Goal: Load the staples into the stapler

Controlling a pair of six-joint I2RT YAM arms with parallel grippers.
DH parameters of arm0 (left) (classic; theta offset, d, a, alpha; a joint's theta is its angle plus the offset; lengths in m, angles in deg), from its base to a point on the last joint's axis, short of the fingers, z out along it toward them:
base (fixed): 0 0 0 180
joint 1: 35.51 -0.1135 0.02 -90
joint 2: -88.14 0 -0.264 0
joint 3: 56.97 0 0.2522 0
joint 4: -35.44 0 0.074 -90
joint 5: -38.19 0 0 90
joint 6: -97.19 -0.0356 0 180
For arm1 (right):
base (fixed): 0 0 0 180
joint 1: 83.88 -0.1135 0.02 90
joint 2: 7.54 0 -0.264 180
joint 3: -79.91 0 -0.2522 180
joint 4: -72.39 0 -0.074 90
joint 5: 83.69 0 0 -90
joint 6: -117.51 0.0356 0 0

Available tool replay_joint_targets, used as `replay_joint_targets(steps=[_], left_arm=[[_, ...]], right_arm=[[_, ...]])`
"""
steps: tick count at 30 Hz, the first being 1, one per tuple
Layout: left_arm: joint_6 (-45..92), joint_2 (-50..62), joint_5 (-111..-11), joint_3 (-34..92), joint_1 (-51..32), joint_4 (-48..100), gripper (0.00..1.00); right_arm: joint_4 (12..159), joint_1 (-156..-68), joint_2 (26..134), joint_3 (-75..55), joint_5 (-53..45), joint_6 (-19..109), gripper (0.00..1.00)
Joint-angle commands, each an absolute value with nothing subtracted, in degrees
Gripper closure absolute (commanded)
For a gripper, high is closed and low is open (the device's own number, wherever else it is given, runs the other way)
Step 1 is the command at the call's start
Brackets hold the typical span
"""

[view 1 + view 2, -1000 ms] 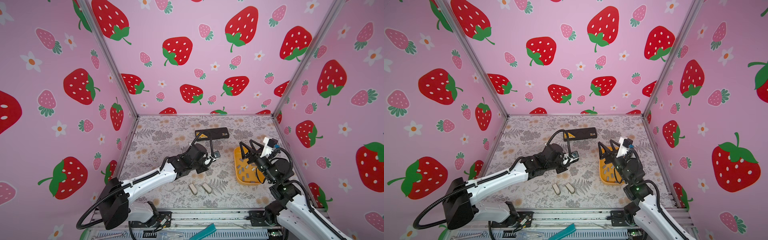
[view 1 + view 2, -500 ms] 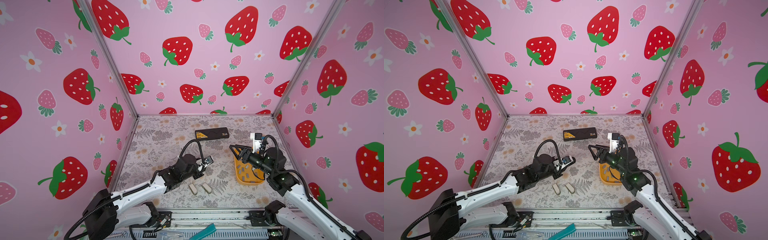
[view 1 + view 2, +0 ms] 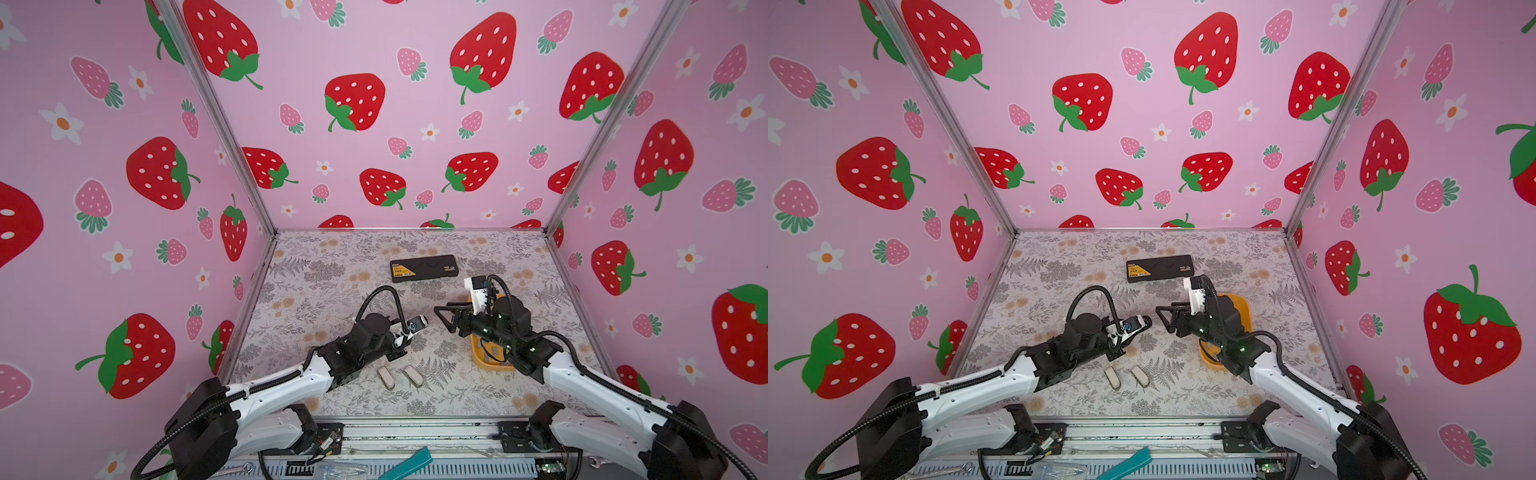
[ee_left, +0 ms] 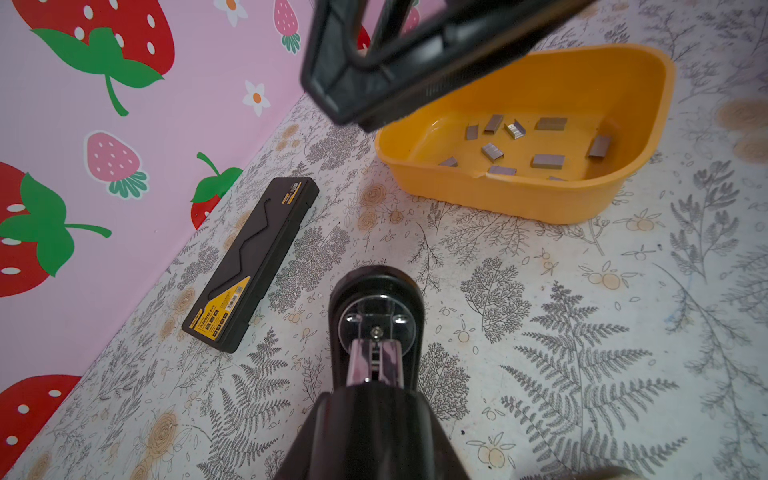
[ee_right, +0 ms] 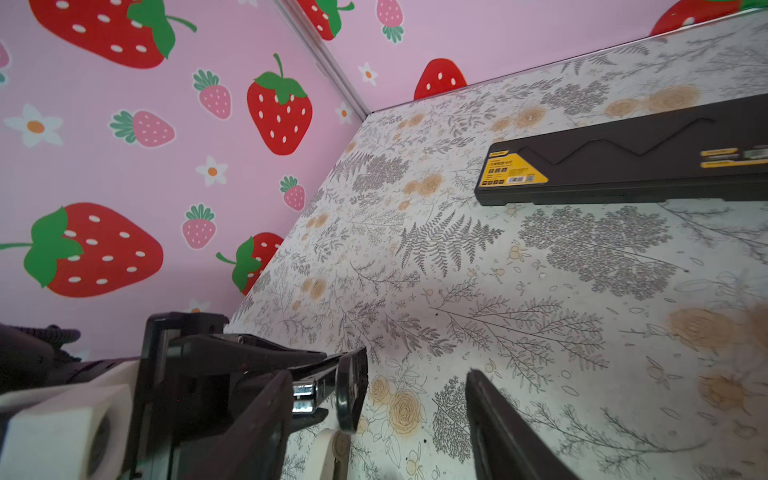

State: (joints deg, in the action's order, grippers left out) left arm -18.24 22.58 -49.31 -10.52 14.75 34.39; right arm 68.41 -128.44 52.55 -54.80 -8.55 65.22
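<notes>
Roughly ten staples [image 4: 548, 161] lie in a yellow tray [image 4: 498, 195]. The left pincer [image 4: 372, 409] pinches the stapler [image 4: 376, 328]; the right pincer [image 3: 444, 320] faces it, spread.

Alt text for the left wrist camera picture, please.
A black stapler juts out end-on over a floral table. Beyond it sit a yellow tray of grey staples and a black box. The right gripper hangs blurred nearby.
</notes>
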Motion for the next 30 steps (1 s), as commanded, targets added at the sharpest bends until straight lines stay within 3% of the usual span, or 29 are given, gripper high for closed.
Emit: replay_joint_targets(steps=[1, 7, 30], left_arm=[[-19.10, 22.69, -49.06, -10.87, 14.93, 40.66, 1.00], [-19.42, 22.91, -50.81, -10.36, 15.00, 39.71, 1.00], [-20.17, 25.22, -49.35, -10.32, 16.44, 38.65, 1.00]], right_arm=[[65.72, -131.95, 54.84, -53.60, -5.72, 62.47, 0.35], [65.83, -132.88, 57.87, -53.89, -3.33, 63.67, 0.43], [65.10, -134.89, 63.23, -54.21, -0.81, 65.61, 0.47]])
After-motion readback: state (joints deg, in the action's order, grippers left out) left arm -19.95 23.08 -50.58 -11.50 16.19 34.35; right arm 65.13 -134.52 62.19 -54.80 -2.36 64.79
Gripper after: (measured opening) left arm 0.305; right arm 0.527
